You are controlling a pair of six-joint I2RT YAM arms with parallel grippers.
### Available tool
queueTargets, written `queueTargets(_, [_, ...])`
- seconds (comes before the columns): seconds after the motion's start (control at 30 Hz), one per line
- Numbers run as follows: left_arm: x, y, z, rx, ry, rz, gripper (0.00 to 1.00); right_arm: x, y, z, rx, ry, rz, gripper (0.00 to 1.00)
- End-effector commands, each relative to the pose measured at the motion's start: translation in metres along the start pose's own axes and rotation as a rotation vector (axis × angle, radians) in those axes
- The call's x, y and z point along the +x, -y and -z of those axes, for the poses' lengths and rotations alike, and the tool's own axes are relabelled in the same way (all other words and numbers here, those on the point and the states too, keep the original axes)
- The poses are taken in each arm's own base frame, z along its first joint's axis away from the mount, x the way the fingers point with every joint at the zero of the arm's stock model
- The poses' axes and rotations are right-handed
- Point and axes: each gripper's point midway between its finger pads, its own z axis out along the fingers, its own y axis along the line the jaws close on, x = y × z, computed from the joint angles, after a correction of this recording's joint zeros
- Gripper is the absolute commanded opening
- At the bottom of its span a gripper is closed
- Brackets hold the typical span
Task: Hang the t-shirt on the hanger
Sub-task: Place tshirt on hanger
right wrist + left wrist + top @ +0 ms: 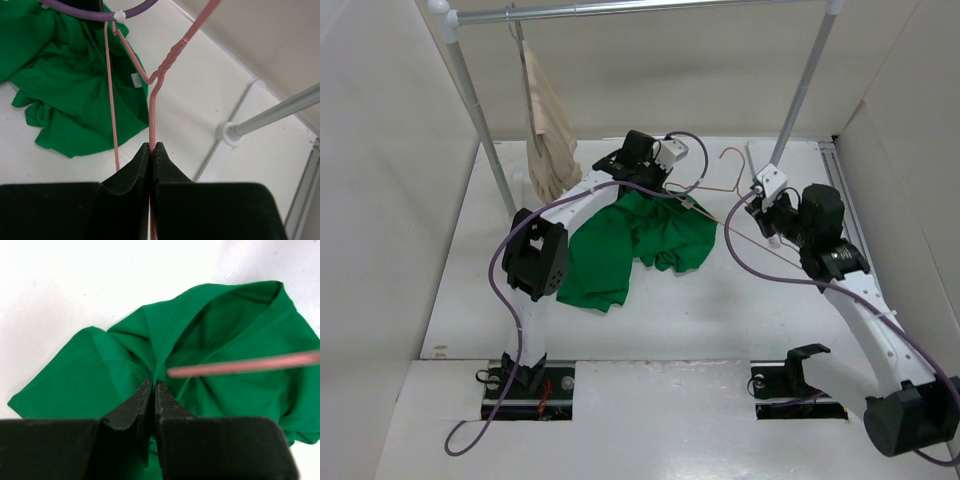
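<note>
your left gripper (152, 386) is pinched shut on a fold of the t-shirt (215, 330), which is bunched up on the table (720, 300). your right gripper (152, 147) is clamped on the hanger (151, 112) wire. the right wrist view and the top view catch the white neck label (136, 80), and only the top view shows the beige garment (550, 130).

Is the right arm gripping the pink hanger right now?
Yes, the right gripper has its jaws shut on the hanger wire, just below its twisted neck.
</note>
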Motion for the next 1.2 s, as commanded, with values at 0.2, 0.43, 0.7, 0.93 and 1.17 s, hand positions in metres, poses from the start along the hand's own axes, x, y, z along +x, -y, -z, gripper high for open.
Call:
queueTargets(0.2, [-0.043,-0.005,0.025,-0.021,0.104,0.007,0.0,0.0,0.013,-0.014,0.037,-0.012,0.043,0.0])
queueTargets(0.43, [-0.046,-0.006,0.021,-0.022,0.113,0.026,0.0,0.015,0.003,-0.023,-0.017,-0.036,0.04,0.0])
queueTargets(0.7, [-0.052,0.025,0.023,0.052,0.121,-0.063,0.0,0.007,0.001,-0.046,-0.039,0.07,0.026,0.0])
queueTargets(0.93, [-0.082,0.043,0.047,0.13,0.186,-0.099,0.0,0.006,-0.019,-0.077,-0.158,0.186,-0.045,0.0])
queueTargets(1.17, [-0.081,0.076,0.086,0.306,0.198,-0.203,0.0,-0.032,-0.02,-0.075,-0.147,0.385,-0.081,0.0])
